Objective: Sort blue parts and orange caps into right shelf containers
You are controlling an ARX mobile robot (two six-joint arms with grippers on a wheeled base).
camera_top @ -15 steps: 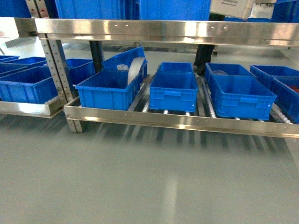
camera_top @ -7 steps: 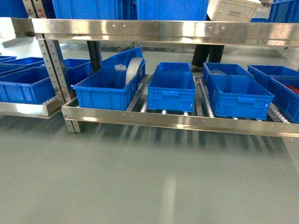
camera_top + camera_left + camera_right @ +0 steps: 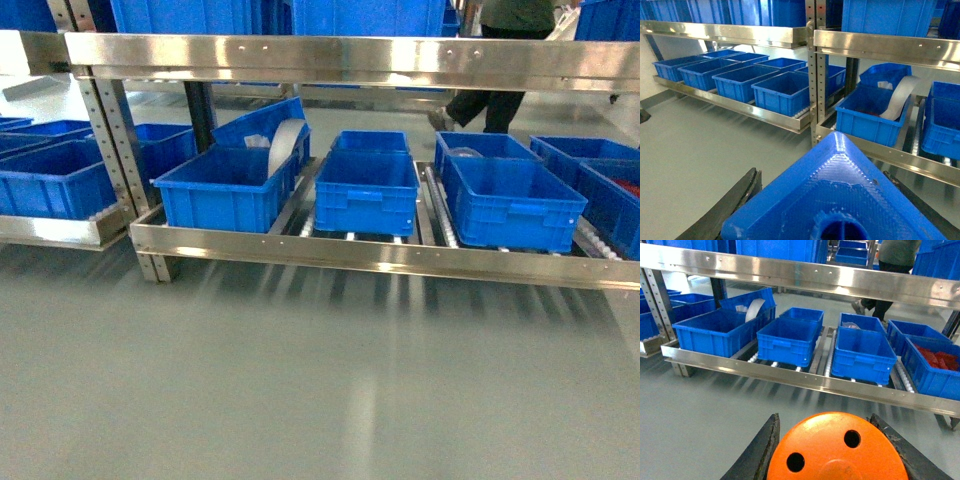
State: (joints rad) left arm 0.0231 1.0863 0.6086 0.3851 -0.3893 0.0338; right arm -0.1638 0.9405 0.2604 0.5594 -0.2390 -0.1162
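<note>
The steel shelf [image 3: 370,255] stands on a grey floor [image 3: 300,400], well ahead of the fingers [image 3: 760,452] in both wrist views, and its roller tracks [image 3: 432,205] carry blue containers [image 3: 366,193] in rows behind the riveted front rail. The leftmost crate [image 3: 225,188] has another crate [image 3: 262,130] tilted on its back edge, with a white strip [image 3: 288,145] curling out. The far right crate [image 3: 932,362] holds red pieces [image 3: 935,356].
</note>
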